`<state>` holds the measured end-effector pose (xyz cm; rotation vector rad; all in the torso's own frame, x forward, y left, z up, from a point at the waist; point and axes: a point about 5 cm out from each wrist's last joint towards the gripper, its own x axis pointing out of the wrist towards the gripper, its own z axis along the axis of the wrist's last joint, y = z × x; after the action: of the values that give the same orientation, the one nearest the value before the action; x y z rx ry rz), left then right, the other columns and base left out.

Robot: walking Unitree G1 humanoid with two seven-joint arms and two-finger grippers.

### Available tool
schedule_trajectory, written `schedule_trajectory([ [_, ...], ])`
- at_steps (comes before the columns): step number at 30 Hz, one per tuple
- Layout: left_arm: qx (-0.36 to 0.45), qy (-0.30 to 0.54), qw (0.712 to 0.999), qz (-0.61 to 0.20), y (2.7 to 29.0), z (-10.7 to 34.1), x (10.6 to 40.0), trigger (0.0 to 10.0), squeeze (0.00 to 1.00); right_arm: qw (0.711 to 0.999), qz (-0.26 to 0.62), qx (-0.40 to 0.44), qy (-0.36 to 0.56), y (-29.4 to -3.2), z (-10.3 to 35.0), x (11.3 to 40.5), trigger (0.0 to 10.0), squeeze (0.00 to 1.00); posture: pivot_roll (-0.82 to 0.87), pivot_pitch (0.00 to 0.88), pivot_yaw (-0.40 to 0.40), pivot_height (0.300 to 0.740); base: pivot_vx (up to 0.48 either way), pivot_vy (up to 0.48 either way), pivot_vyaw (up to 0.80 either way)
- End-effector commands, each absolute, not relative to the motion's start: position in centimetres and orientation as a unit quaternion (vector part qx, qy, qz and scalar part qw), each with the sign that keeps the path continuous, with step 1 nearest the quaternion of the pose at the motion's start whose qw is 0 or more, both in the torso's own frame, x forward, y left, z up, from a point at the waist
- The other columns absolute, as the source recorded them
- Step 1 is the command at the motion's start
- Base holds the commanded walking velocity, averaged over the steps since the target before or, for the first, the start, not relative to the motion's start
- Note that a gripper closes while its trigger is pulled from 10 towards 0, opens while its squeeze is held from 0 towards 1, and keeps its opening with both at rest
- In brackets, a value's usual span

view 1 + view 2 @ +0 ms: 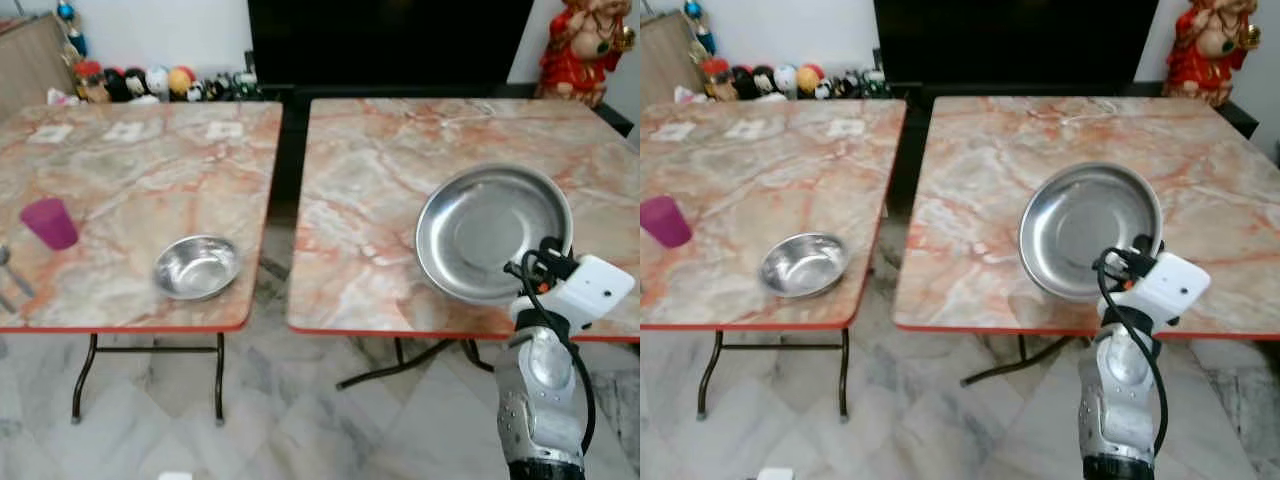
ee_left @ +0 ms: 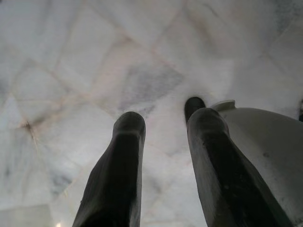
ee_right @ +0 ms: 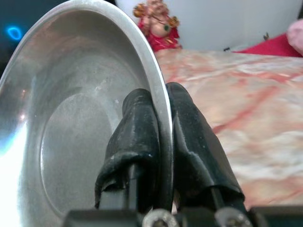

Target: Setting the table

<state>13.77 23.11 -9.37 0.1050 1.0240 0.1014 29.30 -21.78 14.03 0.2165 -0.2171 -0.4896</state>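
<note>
Currently held: steel plate [image 1: 492,232], its rim pinched between the fingers of my right gripper [image 3: 161,156], tilted above the right table [image 1: 380,170]. Left gripper [image 2: 163,142] hangs over marble floor [image 2: 71,71], fingers parted. Left table [image 1: 130,180]: small steel bowl [image 1: 196,266], purple cup [image 1: 49,222].

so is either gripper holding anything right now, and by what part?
The right gripper holds the steel plate by its rim, one finger on each face. The left gripper is open, holding nothing, above the floor.
</note>
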Motion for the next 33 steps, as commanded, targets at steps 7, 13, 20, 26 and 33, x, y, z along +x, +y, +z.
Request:
schedule_trajectory([
  [7,0.052,0.496,0.866,0.045,22.8,-9.6,13.5,10.0,0.00,0.934,-0.300,0.187,-0.061,-23.6,12.4,30.0,10.0,0.00,-0.11,0.000,0.034,0.740,0.000,0.000,0.00],
  [13,0.053,0.496,0.866,0.043,22.8,-9.5,13.6,10.0,0.00,0.905,-0.324,0.273,-0.030,-23.6,11.5,31.6,10.0,0.00,-0.11,0.000,0.032,0.740,0.000,0.000,0.00],
  [20,0.052,0.496,0.866,0.046,22.8,-9.5,13.6,10.0,0.00,0.882,-0.349,0.315,-0.011,-23.7,10.8,32.6,10.0,0.00,-0.09,0.000,0.034,0.740,0.000,0.000,0.00],
  [26,0.052,0.496,0.865,0.048,22.8,-9.6,13.5,10.0,0.00,0.853,-0.413,0.318,0.003,-25.2,9.6,32.4,10.0,0.00,-0.08,0.000,0.033,0.740,0.000,0.000,0.00],
  [33,0.053,0.496,0.865,0.048,22.8,-9.6,13.5,10.0,0.00,0.843,-0.432,0.321,0.004,-25.9,9.3,32.1,10.0,0.00,-0.09,0.000,0.036,0.740,0.000,0.000,0.00],
])
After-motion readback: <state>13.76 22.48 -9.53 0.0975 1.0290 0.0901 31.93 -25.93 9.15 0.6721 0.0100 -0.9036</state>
